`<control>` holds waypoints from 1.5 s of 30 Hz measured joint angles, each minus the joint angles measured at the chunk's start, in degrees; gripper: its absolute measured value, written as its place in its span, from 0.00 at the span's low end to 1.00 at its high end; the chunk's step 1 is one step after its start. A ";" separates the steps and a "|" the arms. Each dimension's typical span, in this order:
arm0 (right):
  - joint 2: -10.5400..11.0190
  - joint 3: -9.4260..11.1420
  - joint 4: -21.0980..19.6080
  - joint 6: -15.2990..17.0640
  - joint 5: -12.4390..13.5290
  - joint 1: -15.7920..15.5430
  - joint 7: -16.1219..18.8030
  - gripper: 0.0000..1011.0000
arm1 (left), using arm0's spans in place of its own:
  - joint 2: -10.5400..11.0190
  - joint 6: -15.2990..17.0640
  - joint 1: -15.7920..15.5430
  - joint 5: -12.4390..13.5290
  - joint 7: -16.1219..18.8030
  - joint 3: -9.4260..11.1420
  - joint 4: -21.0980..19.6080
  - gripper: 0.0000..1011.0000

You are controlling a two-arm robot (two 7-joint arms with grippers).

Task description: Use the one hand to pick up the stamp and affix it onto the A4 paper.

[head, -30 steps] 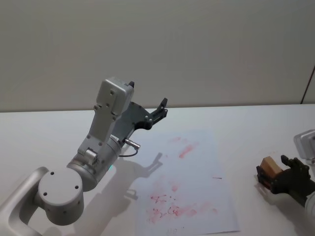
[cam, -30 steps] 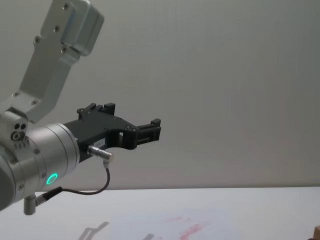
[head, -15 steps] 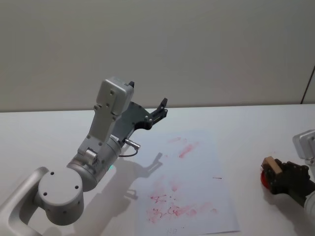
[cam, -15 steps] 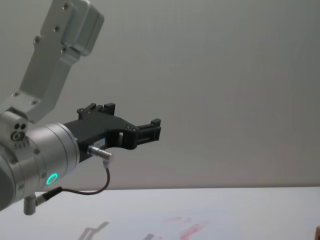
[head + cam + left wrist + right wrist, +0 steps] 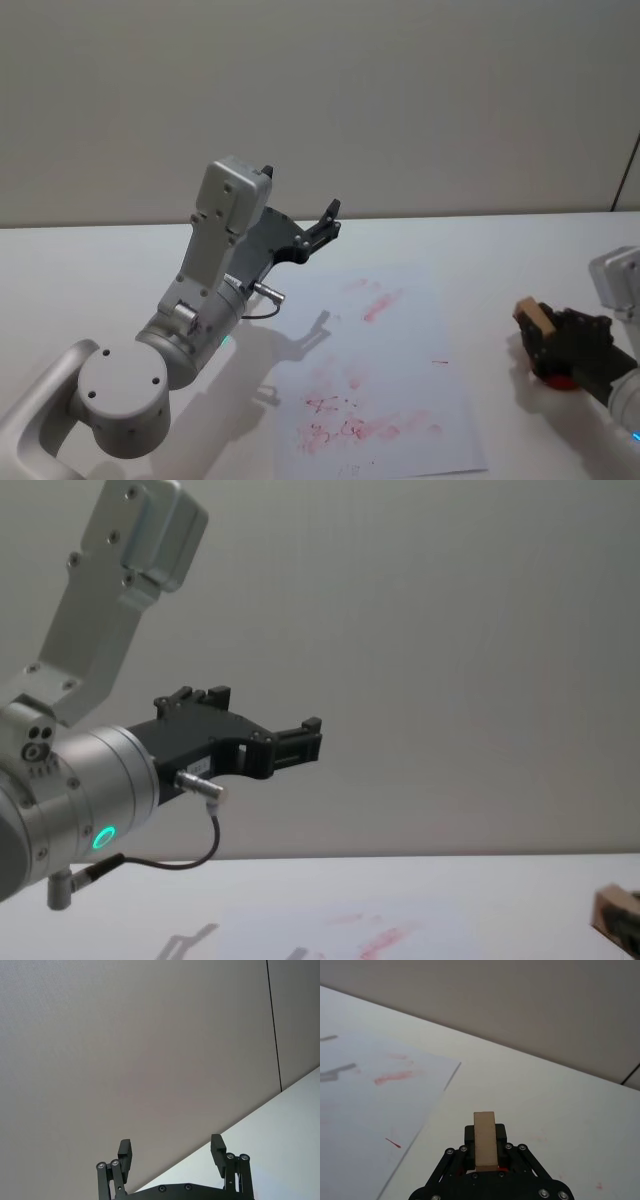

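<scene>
Since the frame half a second earlier, the right gripper (image 5: pixel 553 345) has been shifted left, toward the A4 paper (image 5: pixel 392 372), and the stamp (image 5: pixel 537 319) was carried with it.

Head view: the stamp is seen clamped in the right jaws, near the paper's right edge but not over the sheet. A red patch (image 5: pixel 562 381) is noted under the gripper. The left gripper (image 5: pixel 325 222) is held raised, left of the paper.

Left wrist view: the left gripper (image 5: pixel 171 1152) is seen with jaws wide apart and nothing between them.

Right wrist view: the stamp (image 5: pixel 484 1132) is gripped on both sides; the smeared paper (image 5: pixel 365 1095) lies beyond.

Chest view: the stamp (image 5: pixel 607 910) is seen low at the right edge.
</scene>
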 joint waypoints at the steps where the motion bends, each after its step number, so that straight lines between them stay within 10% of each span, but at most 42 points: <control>1: -0.18 -0.10 -0.42 -0.32 0.17 0.25 0.68 0.21 | 0.00 0.00 0.00 0.00 0.00 0.00 0.00 0.99; 17: -3.96 -2.99 -1.82 0.31 0.40 3.56 8.47 0.21 | 0.00 0.00 0.00 0.00 0.00 0.00 0.00 0.99; 45: -9.56 -8.53 7.08 5.96 -8.07 7.41 11.87 0.21 | 0.00 0.00 0.00 0.00 0.00 0.00 0.00 0.99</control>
